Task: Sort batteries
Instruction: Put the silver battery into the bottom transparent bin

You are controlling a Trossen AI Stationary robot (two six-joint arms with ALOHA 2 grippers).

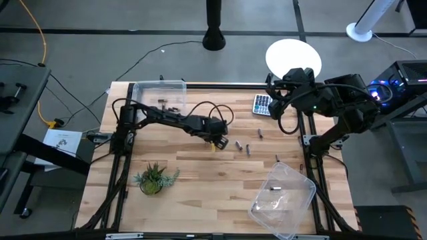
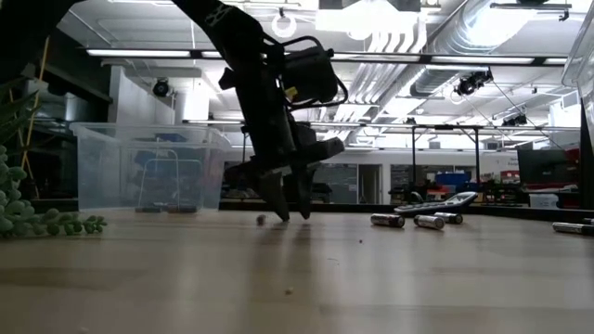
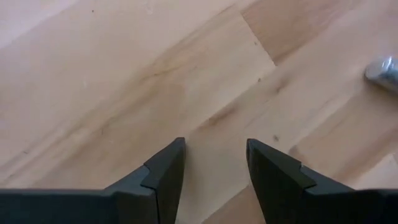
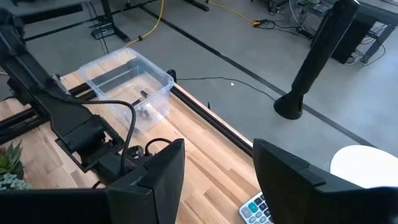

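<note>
Loose batteries lie on their sides on the wooden table: one (image 1: pixel 238 143) and another (image 1: pixel 247 149) just right of my left gripper (image 1: pixel 217 141), others farther right (image 1: pixel 260 132) (image 1: pixel 277 159). In the low view they show as small cylinders (image 2: pixel 387 220) (image 2: pixel 429 222). My left gripper (image 3: pixel 214 149) is open, pointing down, its tips close over bare wood (image 2: pixel 291 215); a silvery battery end (image 3: pixel 382 70) lies off to one side. My right gripper (image 4: pixel 217 149) is open and raised above the table's far right corner (image 1: pixel 272 92).
A clear bin (image 1: pixel 159 93) at the far left holds a few batteries (image 1: pixel 167 103). Another clear bin (image 1: pixel 283 198) at the near right holds one (image 1: pixel 273 189). A grey calculator (image 1: pixel 261 105) lies below the right arm. A small potted plant (image 1: pixel 153 179) stands near left.
</note>
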